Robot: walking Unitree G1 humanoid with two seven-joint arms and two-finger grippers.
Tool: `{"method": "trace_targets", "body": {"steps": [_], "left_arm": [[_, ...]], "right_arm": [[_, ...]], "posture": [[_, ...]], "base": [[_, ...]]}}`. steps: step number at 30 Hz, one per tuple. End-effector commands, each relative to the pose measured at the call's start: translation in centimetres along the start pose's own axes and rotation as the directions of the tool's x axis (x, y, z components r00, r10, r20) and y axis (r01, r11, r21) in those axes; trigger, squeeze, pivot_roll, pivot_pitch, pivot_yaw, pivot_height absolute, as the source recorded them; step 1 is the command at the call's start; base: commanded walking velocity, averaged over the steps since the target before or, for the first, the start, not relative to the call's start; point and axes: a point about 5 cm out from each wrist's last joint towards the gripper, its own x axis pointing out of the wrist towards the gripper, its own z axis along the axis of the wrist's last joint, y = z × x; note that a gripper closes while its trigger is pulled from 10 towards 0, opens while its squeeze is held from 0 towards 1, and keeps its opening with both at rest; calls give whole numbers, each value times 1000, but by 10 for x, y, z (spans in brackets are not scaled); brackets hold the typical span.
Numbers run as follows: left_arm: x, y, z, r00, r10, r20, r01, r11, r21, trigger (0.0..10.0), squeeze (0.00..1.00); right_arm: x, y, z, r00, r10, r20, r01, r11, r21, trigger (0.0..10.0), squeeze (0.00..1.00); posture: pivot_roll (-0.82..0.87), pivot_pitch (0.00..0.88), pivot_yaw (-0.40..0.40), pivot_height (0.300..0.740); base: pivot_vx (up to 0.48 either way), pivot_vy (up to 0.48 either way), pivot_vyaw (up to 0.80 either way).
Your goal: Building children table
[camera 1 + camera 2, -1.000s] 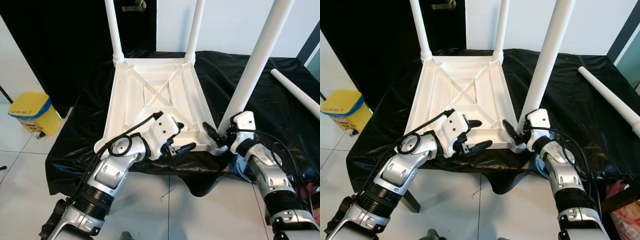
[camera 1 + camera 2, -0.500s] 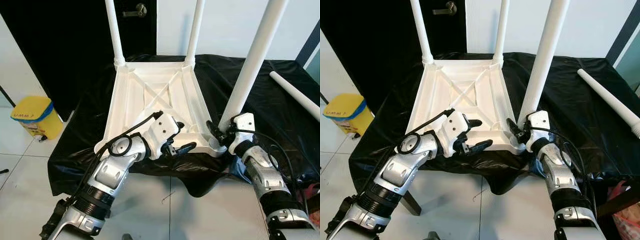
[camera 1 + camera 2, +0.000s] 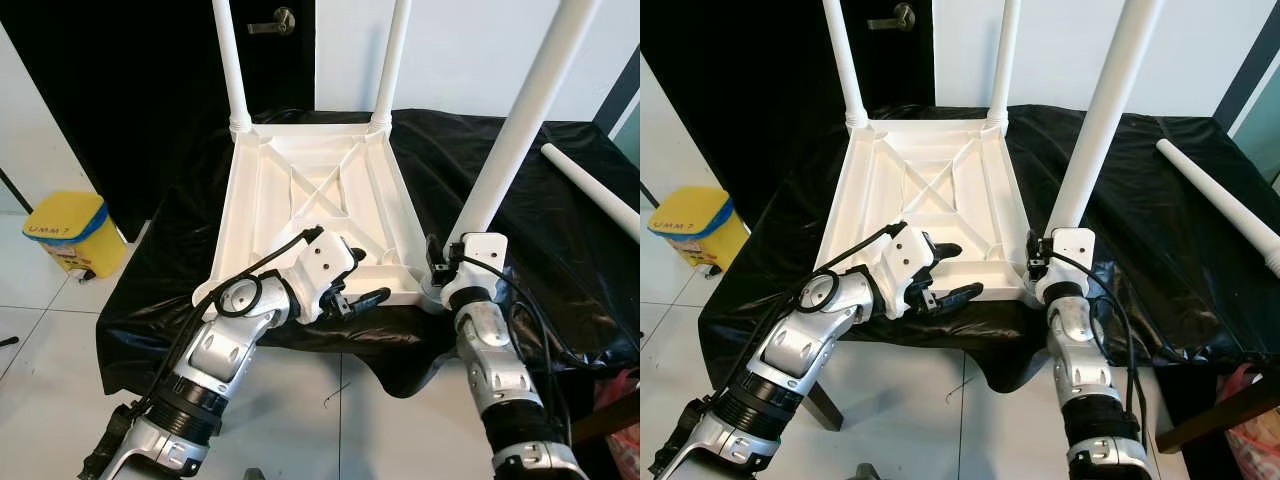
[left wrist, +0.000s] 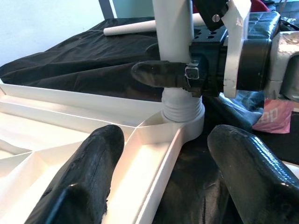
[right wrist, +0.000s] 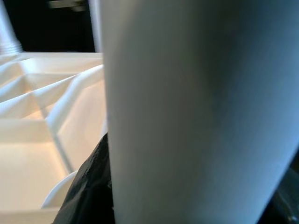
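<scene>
— Black sheeting covers the desk, and the white tabletop lies upside down on it, ribs and a cross brace showing. White floor tiles below, a dark doorway behind.

— How many legs are on?

— Three stand upright: two at the far corners, the far-left leg and the far-right leg, and a near-right leg seated in its corner socket. A loose leg lies on the sheeting well to the right, apart from the tabletop.

— What's the right gripper doing?

— The right gripper is at the foot of the near-right leg, just above the socket. From the left wrist view one black finger wraps across the front of that leg, so it's pinching it.

— And the left one?

— The left gripper sits at the tabletop's near edge, fingers spread, one inside the frame and one outside along the rim. Whether they touch the plastic, I can't tell. In its own wrist view both fingers straddle the rim, pointing toward the near-right socket.

— Anything else around?

— A yellow bin with a blue band stands on the floor to the left, near the desk's corner.
</scene>
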Motion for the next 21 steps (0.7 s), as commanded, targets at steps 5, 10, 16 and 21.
{"method": "trace_targets", "body": {"steps": [5,10,16,21], "left_arm": [[2,1,2,999,42,1,-42,999,2,10000,0],[3,-1,3,999,32,6,-32,999,0,10000,0],[3,0,3,999,35,6,-35,999,2,10000,0],[2,-1,3,999,39,5,-39,999,3,10000,0]], "right_arm": [[-17,5,-26,978,-162,-133,172,983,71,10000,0],[-16,14,-18,992,-83,-94,89,994,63,10000,0],[-16,11,-16,991,-98,-92,102,994,45,10000,0],[-15,14,-12,993,-96,-71,99,995,28,10000,0]], "posture": [[-5,49,-13,740],[-5,47,-18,740],[0,43,-20,740],[1,40,-23,740]], "base": [[0,0,0],[0,0,0],[0,0,0],[0,0,0]]}}
